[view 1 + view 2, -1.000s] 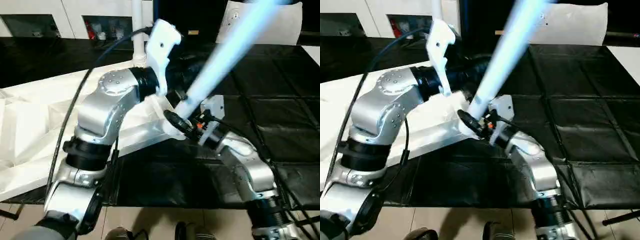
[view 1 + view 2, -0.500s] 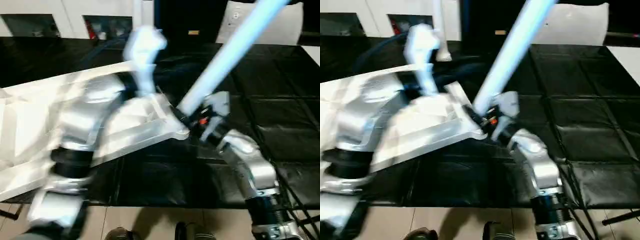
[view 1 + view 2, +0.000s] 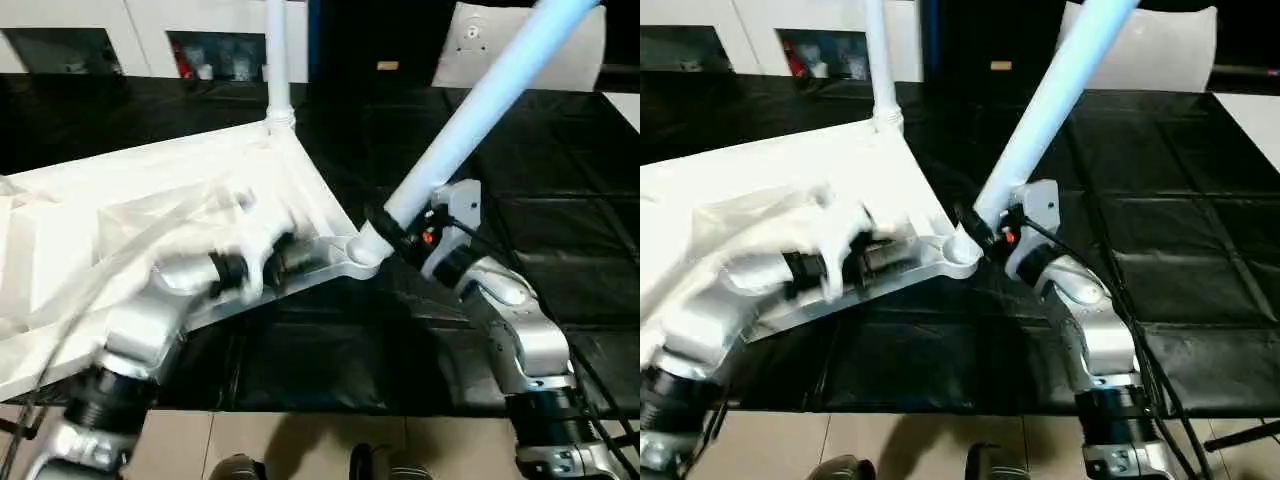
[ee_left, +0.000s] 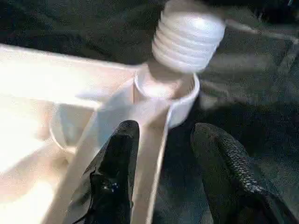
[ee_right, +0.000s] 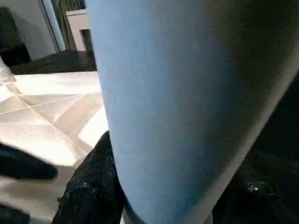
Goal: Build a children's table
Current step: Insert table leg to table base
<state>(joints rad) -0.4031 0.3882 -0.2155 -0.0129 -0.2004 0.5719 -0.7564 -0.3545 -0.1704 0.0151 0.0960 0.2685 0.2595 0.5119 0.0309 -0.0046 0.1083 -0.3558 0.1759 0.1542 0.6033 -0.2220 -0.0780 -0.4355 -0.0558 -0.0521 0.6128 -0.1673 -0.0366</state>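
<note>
Item: children's table, white plastic, part assembled, lying underside up on black matting [image 3: 560, 250]. Top [image 3: 130, 215] is spreading across the left of the scene, ribbed face showing; it is looking stiff and light, likely slippery on its smooth faces, so the rim or a rib beside a corner socket is seeming the best hold. Left gripper [image 4: 161, 154] is hovering with jaws apart and empty, one finger [image 4: 114, 163] over the rim next to the near corner socket [image 4: 180, 95]. One leg [image 3: 276, 60] is standing upright in the far corner socket. Second leg [image 3: 480, 110] is leaning at a slant, its threaded end [image 4: 189, 39] sitting just above the near socket, not yet seated. Right gripper [image 3: 400, 232] is clamping this leg low down near the thread; the long tapered shaft is likely to lever hard, so a hold close to the socket is judged sound. White cabinet [image 3: 120, 30] is standing behind.
</note>
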